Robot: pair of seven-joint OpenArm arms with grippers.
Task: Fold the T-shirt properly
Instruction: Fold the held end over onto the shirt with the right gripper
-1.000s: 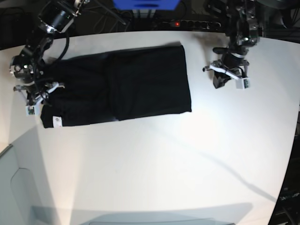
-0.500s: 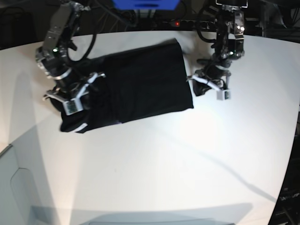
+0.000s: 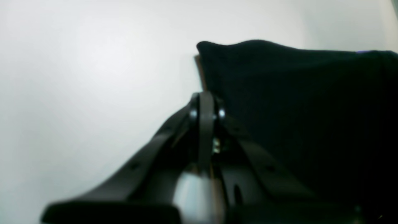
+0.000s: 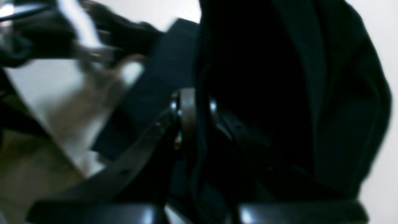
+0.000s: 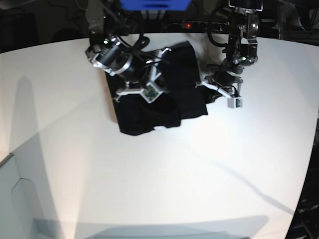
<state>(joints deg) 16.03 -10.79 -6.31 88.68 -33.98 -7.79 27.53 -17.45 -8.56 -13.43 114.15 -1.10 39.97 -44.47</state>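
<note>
The black T-shirt (image 5: 144, 119) lies bunched at the back middle of the white table (image 5: 164, 179). In the base view my right gripper (image 5: 142, 84) hovers over the T-shirt's middle, shut on a lifted fold. In the right wrist view black cloth (image 4: 279, 93) hangs in folds from the shut right gripper (image 4: 189, 105). My left gripper (image 5: 214, 94) sits at the T-shirt's right edge. The left wrist view shows the left gripper (image 3: 203, 102) shut, its tips against the edge of the T-shirt (image 3: 295, 109), with no cloth visibly between them.
A power strip with a red light (image 5: 187, 25) and a blue object (image 5: 154, 5) sit behind the table's far edge. A pale grey panel (image 5: 15, 199) lies at the front left. A thin shadow line crosses the table at the right (image 5: 239, 179).
My right gripper has swung from the far left to the middle, carrying the T-shirt's left part over the rest. My left gripper moved left to the T-shirt's right edge.
</note>
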